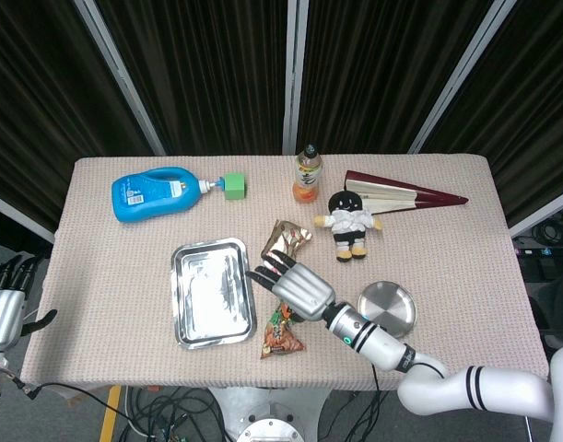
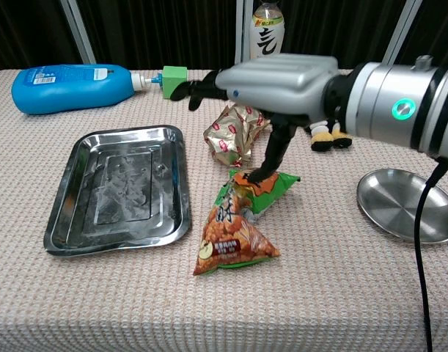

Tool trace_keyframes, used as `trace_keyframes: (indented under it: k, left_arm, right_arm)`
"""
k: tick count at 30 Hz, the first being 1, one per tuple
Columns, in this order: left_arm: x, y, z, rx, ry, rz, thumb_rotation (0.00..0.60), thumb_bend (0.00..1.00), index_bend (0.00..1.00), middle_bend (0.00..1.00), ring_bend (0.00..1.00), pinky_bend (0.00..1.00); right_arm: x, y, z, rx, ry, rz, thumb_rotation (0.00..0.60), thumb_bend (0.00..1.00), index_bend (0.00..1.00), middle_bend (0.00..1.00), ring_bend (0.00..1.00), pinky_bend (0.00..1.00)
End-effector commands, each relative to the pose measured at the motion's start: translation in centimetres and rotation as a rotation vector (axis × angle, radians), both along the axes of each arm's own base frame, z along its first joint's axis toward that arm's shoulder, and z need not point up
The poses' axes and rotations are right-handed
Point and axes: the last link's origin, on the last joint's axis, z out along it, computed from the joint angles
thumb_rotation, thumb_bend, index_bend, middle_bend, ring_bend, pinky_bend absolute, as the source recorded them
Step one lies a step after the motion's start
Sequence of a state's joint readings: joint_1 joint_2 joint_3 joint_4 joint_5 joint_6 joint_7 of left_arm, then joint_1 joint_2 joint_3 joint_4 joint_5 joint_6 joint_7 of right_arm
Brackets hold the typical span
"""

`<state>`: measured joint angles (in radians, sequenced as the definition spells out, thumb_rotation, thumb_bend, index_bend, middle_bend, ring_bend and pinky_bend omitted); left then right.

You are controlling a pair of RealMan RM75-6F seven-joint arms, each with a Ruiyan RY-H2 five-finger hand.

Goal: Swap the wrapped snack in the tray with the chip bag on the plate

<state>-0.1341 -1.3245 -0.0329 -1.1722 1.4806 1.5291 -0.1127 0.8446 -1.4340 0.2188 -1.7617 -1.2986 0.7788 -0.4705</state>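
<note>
The left robot hand is seen at the far left edge of the head view, off the desk, with fingers apart and nothing held. The tray lies flat on the desk near the front, left of centre, with nothing in it. Just right of the tray's front corner, the chip bag lies on the desk surface, not in the tray. The right robot hand is positioned above the bag, palm down, with fingers spread and stretched toward the tray; the thumb points down and its tip touches the bag's upper end. Nothing is gripped by it. The right forearm extends away to the right and toward the front desk edge. The wrapped snack lies on the desk just behind the bag, partly under the hand. The plate sits bare further right, well apart from the bag.
</note>
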Motion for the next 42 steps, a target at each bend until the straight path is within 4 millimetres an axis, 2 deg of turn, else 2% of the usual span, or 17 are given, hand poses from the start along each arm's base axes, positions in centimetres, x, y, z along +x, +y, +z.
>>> trace_keyframes:
  k: [1, 4, 6, 9, 14, 22, 29, 34, 37, 40, 42]
  left_arm:
    - [0.0, 0.1, -0.1, -0.012, 0.002, -0.003, 0.6, 0.14, 0.09, 0.15, 0.07, 0.15]
    - [0.1, 0.2, -0.2, -0.026, 0.007, -0.01, 0.6, 0.14, 0.09, 0.15, 0.07, 0.15]
    - [0.3, 0.2, -0.3, -0.027, 0.004, -0.013, 0.6, 0.14, 0.09, 0.15, 0.07, 0.15]
    - [0.4, 0.2, -0.3, -0.029, -0.001, -0.016, 0.6, 0.14, 0.09, 0.15, 0.07, 0.15]
    - [0.8, 0.2, -0.4, -0.047, 0.004, -0.029, 0.6, 0.14, 0.09, 0.15, 0.07, 0.15]
    - [1.2, 0.1, -0.4, -0.069, 0.003, -0.046, 0.6, 0.14, 0.09, 0.15, 0.07, 0.15]
    - [1.7, -0.7, -0.6, -0.072, 0.006, -0.072, 0.6, 0.14, 0.09, 0.15, 0.07, 0.15]
    - [2.0, -0.8, -0.6, -0.074, 0.012, -0.086, 0.6, 0.14, 0.09, 0.15, 0.07, 0.15]
    - [1.9, -0.7, -0.6, -0.072, 0.016, -0.083, 0.6, 0.14, 0.09, 0.15, 0.07, 0.15]
    - [1.8, -0.6, -0.7, -0.075, 0.018, -0.078, 0.6, 0.14, 0.09, 0.15, 0.07, 0.15]
    - [1.7, -0.3, -0.8, -0.077, 0.018, -0.077, 0.6, 0.14, 0.09, 0.15, 0.07, 0.15]
  right_arm:
    - [0.2, -1.8, 4.1, -0.07, -0.048, -0.032, 0.6, 0.0, 0.01, 0.13, 0.0, 0.0]
    - [-0.2, -3.9, 5.5, -0.142, -0.009, -0.033, 0.6, 0.0, 0.0, 0.12, 0.0, 0.0]
    - [-0.6, -5.3, 5.5, -0.167, 0.049, -0.028, 0.6, 0.0, 0.0, 0.1, 0.0, 0.0]
    - [-1.5, -6.9, 4.2, -0.156, 0.184, -0.019, 0.6, 0.0, 0.0, 0.06, 0.0, 0.0]
    - [-2.7, -8.9, 0.6, -0.11, 0.368, -0.016, 0.6, 0.0, 0.0, 0.01, 0.0, 0.0]
    - [-1.9, -10.3, -3.8, -0.06, 0.438, -0.018, 0.6, 0.0, 0.0, 0.0, 0.0, 0.0]
    - [-1.3, -10.9, -5.8, -0.128, 0.388, 0.006, 0.6, 0.0, 0.0, 0.0, 0.0, 0.0]
    - [-1.5, -11.2, -7.1, -0.116, 0.386, 0.001, 0.6, 0.0, 0.0, 0.0, 0.0, 0.0]
    - [-1.5, -11.4, -7.6, -0.118, 0.384, 0.0, 0.6, 0.0, 0.0, 0.04, 0.0, 0.0]
    - [-1.4, -11.5, -7.8, -0.143, 0.36, -0.001, 0.6, 0.01, 0.0, 0.14, 0.01, 0.01]
    - [-1.4, -11.5, -7.8, -0.171, 0.336, 0.005, 0.6, 0.04, 0.09, 0.25, 0.1, 0.09]
